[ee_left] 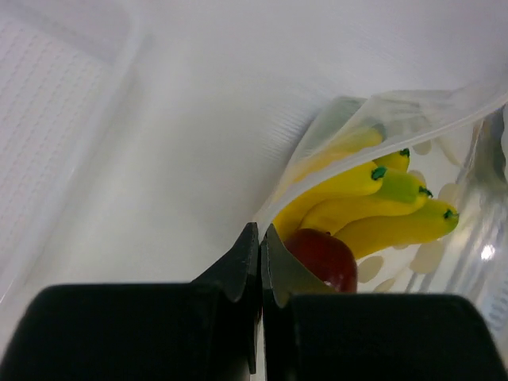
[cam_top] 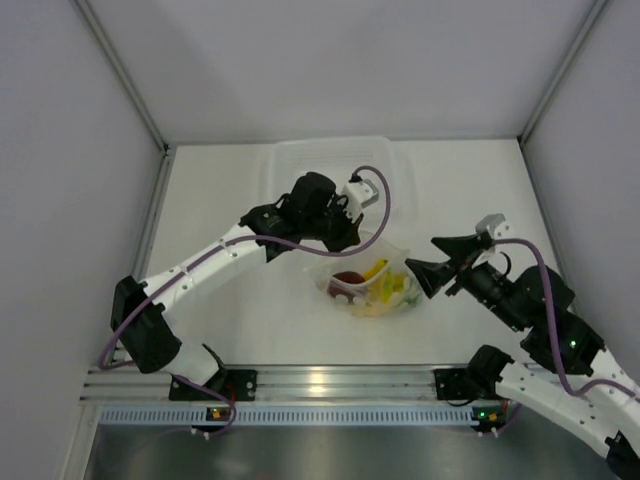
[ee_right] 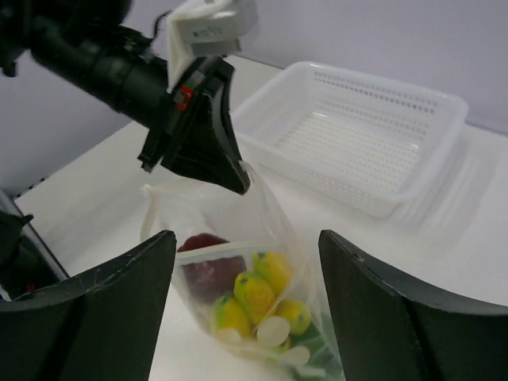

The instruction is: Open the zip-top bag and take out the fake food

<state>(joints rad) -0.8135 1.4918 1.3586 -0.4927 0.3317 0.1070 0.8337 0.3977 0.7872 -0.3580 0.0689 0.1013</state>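
L gripper [ee_left: 260, 238] clamped on zip-top bag [ee_right: 266, 210] rim, mid-opening w/ fake food [ee_left: 373, 208] inside; R gripper [ee_right: 246, 242], jaws spread wide & empty, prob needs opposite rim to pull apart.

White arms [cam_top: 212, 258], black joints [cam_top: 146, 336], purple cables [cam_top: 384, 188]

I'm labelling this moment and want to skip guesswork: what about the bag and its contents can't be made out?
- Green piece: right wrist view shows a sliver only, cut by the bottom edge and blurred through the zip-top bag.
- Bag mouth, open or sealed: too small in the top view; left wrist view cuts the zip strip at its right edge.
- Dark red fruit: lower part hidden behind the left gripper fingers, left wrist view.
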